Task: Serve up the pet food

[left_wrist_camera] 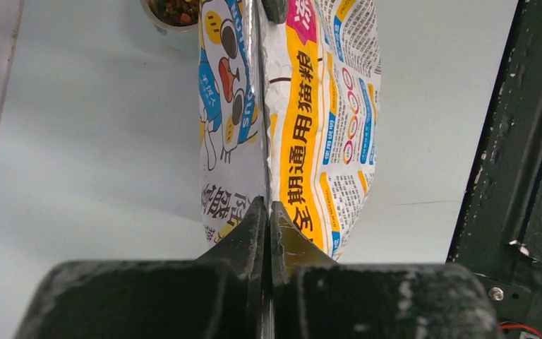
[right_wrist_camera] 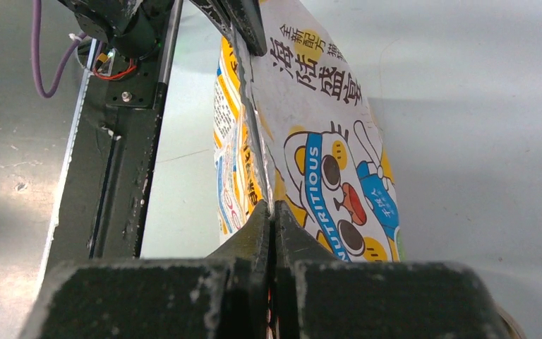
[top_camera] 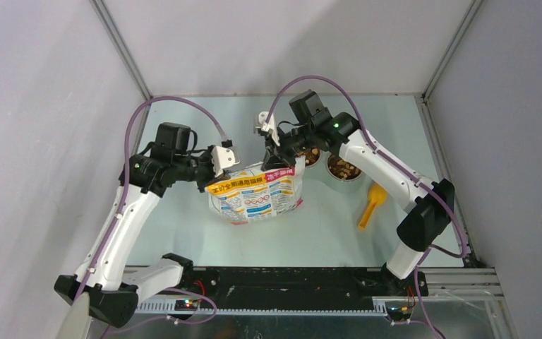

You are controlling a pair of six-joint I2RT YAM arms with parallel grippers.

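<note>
The white printed foil bag [top_camera: 257,195] is held up between both grippers over the table's middle. My left gripper [top_camera: 227,159] is shut on the left end of its top seam, seen close in the left wrist view [left_wrist_camera: 268,209]. My right gripper [top_camera: 275,157] is shut on the right end, seen in the right wrist view [right_wrist_camera: 272,212]. The seam looks pressed flat in both wrist views. The pet food [top_camera: 344,168] is brown kibble in two round metal bowls right of the bag; one bowl's kibble also shows in the left wrist view [left_wrist_camera: 173,8]. The yellow scoop [top_camera: 371,205] lies on the table.
The second bowl [top_camera: 311,156] sits right behind the right gripper. The black rail [top_camera: 289,286] runs along the near edge. Grey walls close in the table on three sides.
</note>
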